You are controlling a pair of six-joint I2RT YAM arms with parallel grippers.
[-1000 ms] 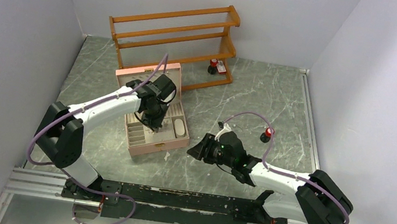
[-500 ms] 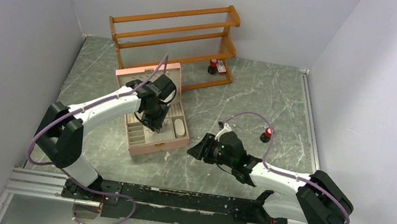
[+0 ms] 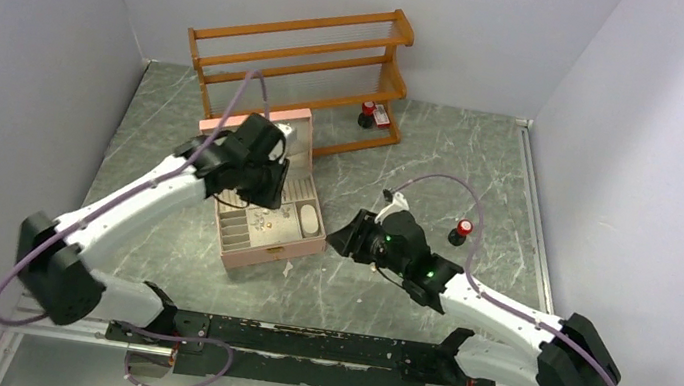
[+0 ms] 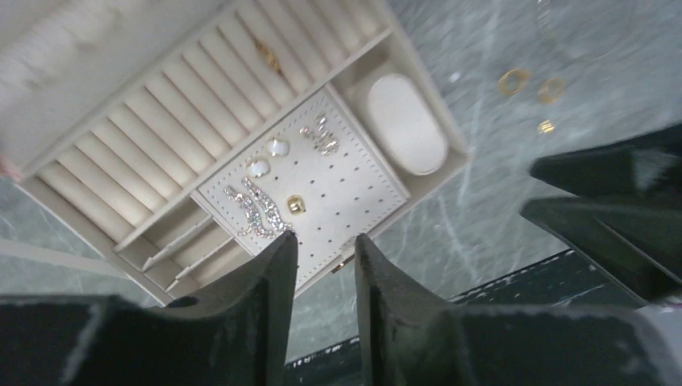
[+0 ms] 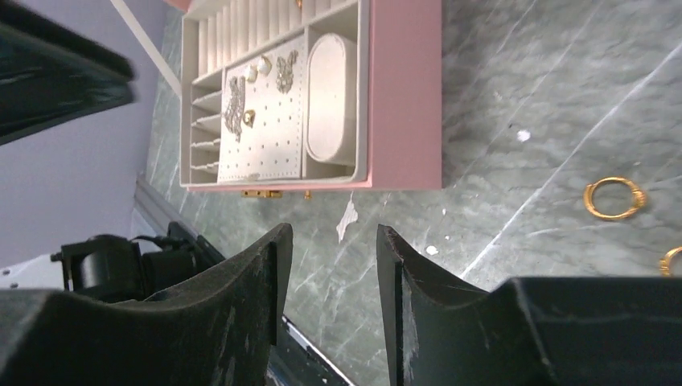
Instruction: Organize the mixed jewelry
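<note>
Left end effector (image 4: 322,245): hovering above the open pink rectangular jewelry box (image 3: 261,253). Fingers a narrow gap apart, nothing between them.

Right end effector (image 5: 330,233): low over the grey-green marbled tabletop (image 3: 444,157), just right of the box and pointing at its side. Fingers slightly apart here too, nothing gripped.

Jewelry is split between box and tabletop.

In the box:
- The cream perforated panel (image 4: 354,201) carries a pair of long sparkly silver drop earrings (image 4: 253,209), two pale pearl-like studs (image 4: 269,157), a small gold stud (image 4: 296,205) and a crystal cluster earring (image 4: 320,137).
- One small gold piece (image 4: 269,56) is tucked into the cream ring rolls (image 4: 185,121) behind the panel.
- A cream oval cushion (image 4: 406,133) fills the compartment next to the panel.
- The small slotted compartments on the panel's other side (image 4: 181,241) are empty.

On the tabletop, right of the box and near the right end effector: two loose gold hoop earrings (image 4: 515,80) side by side, with a tiny gold bit (image 4: 547,126) just beside them. All are apart from the box and not touching either end effector.

Also around: a brown wooden two-tier rack (image 3: 307,57) at the back wall, a red-capped black bottle (image 3: 367,113) at its foot, and a second one (image 3: 459,233) further right on the tabletop.
</note>
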